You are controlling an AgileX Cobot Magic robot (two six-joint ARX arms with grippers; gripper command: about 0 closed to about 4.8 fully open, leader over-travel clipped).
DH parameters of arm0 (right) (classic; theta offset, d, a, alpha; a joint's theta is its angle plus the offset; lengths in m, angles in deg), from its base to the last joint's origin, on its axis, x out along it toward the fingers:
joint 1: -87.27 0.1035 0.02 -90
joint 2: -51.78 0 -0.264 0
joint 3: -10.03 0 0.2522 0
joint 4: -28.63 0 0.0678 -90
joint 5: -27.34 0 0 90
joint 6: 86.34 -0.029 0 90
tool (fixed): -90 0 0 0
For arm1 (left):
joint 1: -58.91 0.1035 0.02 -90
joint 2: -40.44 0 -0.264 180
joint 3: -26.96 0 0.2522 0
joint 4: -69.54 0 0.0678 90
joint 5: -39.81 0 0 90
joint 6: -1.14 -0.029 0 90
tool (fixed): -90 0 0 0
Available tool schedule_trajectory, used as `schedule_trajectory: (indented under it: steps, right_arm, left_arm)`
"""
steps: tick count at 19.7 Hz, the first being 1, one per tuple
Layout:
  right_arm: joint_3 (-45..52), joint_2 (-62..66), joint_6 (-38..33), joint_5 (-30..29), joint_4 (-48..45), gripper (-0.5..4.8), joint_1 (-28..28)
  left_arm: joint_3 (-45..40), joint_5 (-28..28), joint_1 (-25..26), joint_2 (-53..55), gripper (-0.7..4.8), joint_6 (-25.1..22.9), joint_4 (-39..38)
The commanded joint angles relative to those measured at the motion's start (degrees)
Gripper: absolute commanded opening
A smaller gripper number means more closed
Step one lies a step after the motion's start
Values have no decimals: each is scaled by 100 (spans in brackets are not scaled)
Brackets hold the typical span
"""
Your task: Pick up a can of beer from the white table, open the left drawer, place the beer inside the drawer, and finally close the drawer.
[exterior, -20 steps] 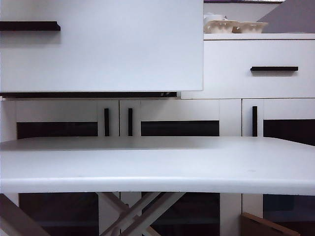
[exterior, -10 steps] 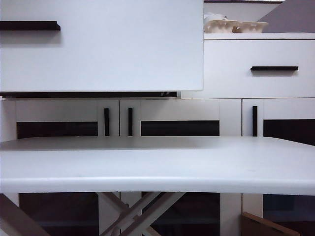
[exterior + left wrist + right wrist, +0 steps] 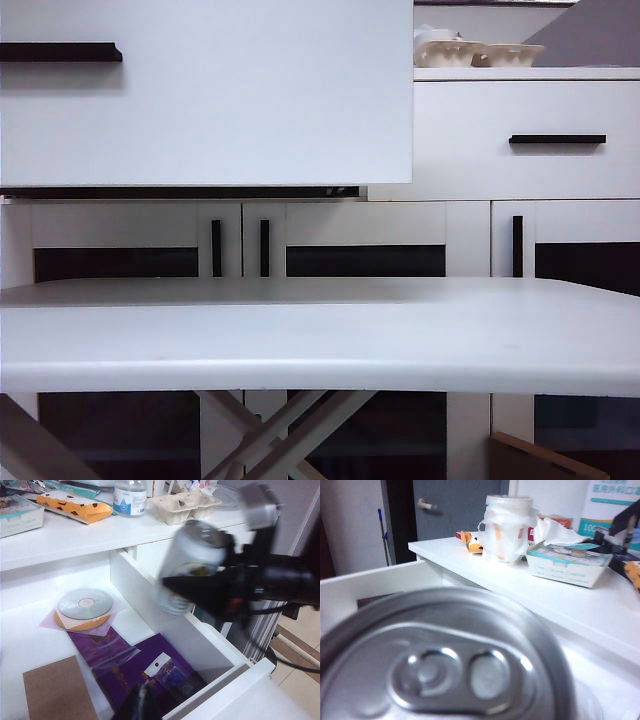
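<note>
— Neither gripper is seen from the exterior view; where is the can of beer (image 3: 192, 562)?
— Clasped by the right gripper (image 3: 215, 587) above the open left drawer (image 3: 150, 645); the left gripper (image 3: 137, 707) is clenched, empty.

The can of beer (image 3: 440, 665) fills the near foreground, its silver lid and pull tab facing the camera. Behind it stand the open left drawer (image 3: 380, 582) and a cluttered white countertop (image 3: 530, 592).

CD (image 3: 85, 604) on orange sleeve, purple packets (image 3: 150, 672) & cardboard sheet (image 3: 57, 690); egg carton (image 3: 186, 505) up top.
</note>
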State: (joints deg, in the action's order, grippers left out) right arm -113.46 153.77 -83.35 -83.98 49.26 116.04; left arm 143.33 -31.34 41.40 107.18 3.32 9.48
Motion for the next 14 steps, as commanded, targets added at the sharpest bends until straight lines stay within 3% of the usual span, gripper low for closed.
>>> schedule_trajectory:
  steps: [1,8,14]
  right_arm:
    - [-256,173,638,-33,-280,198,146]
    - [-271,531,920,114,-146,198,463]
    - [-275,745,1679,890,216,198,584]
  left_arm:
    - [28,0,0,-17,-5,-24,52]
    - [28,2,0,-15,-5,-24,55]
    - [28,2,0,-15,-5,-24,105]
